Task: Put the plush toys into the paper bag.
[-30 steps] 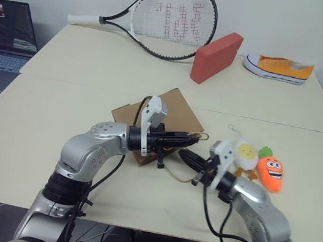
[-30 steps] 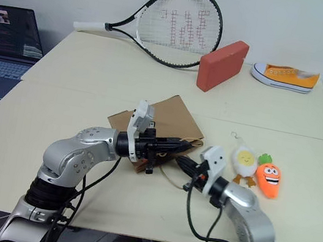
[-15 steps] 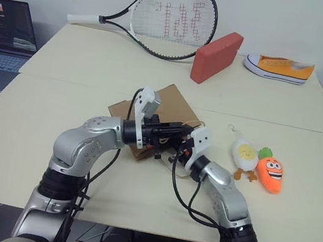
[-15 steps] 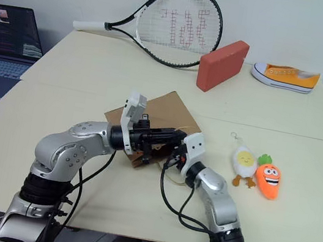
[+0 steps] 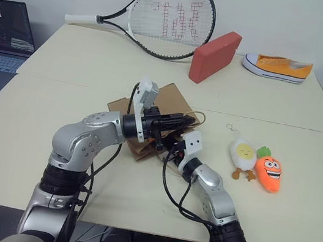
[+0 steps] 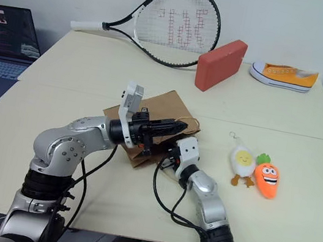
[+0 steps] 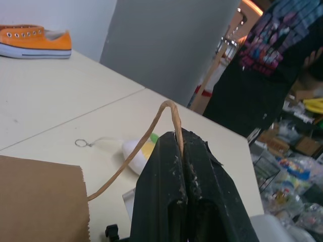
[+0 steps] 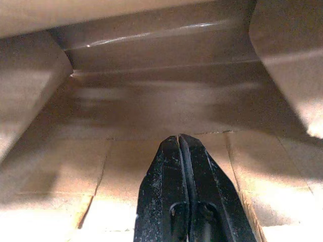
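Observation:
The brown paper bag (image 5: 164, 98) lies on the table, its mouth facing the toys. My left gripper (image 5: 187, 120) is shut on one of the bag's thin twisted handles (image 7: 166, 108) and holds it up off the table. Shut and empty, my right gripper (image 8: 179, 139) reaches into the bag's mouth, with brown paper walls on all sides of it. To the right of the bag the white egg plush (image 5: 243, 153) and the orange carrot plush (image 5: 268, 170) lie side by side on the table, apart from both grippers.
A tennis racket (image 5: 166, 19), a red block (image 5: 217, 48) and an orange-and-white sneaker (image 5: 277, 67) lie along the far side of the table. A laptop (image 5: 2, 32) stands off the left edge. A person in a dark printed shirt (image 7: 272, 65) stands beyond the right end.
My right gripper has moved left, away from the toys, and into the bag's mouth. My left gripper has raised the handle a little.

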Action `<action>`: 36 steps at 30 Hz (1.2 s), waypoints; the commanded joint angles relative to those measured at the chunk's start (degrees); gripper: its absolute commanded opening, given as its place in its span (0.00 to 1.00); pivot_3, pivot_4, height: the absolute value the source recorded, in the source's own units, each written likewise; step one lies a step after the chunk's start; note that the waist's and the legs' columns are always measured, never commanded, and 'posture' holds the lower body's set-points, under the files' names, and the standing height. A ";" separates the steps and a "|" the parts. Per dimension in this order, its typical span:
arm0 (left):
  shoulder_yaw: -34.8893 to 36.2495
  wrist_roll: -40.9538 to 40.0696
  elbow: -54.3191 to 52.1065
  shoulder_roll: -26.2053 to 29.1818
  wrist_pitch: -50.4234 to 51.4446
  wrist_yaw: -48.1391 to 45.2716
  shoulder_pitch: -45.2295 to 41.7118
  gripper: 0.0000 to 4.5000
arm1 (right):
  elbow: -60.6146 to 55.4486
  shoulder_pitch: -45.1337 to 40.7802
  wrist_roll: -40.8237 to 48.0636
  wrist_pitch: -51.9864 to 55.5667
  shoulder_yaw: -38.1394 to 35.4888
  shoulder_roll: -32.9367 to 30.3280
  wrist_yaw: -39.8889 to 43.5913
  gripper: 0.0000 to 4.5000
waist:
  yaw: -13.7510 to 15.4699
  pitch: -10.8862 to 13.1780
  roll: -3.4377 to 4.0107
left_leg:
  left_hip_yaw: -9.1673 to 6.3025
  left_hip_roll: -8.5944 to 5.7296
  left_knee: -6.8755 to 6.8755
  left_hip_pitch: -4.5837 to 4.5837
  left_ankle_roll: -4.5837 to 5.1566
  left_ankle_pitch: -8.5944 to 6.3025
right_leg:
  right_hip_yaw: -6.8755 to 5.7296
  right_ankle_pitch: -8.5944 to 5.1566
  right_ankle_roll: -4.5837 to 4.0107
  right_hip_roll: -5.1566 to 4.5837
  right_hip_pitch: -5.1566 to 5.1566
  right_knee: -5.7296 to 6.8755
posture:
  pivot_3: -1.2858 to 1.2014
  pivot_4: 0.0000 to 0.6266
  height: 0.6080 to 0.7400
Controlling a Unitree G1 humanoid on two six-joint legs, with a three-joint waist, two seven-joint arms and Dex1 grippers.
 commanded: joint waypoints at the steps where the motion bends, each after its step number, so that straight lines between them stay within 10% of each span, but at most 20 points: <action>1: 1.35 -2.02 -1.16 0.15 0.60 0.63 -0.83 0.00 | -1.50 -1.43 -0.76 1.24 0.43 1.47 -1.09 0.01 | -0.01 0.00 0.00 | 0.00 0.00 0.00 0.01 0.00 0.00 | 0.00 0.00 0.00 0.00 0.00 0.02 | 0.52 0.24 1.00; 36: 5.81 6.35 6.00 15.00 -10.60 -2.98 -18.66 0.00 | 1.58 -3.08 -3.26 14.09 0.42 1.52 -3.83 0.01 | -0.02 -0.11 -0.05 | -0.13 0.01 -0.27 0.19 -0.01 0.00 | -0.06 -0.17 -0.27 0.06 0.01 0.15 | 0.52 0.24 1.00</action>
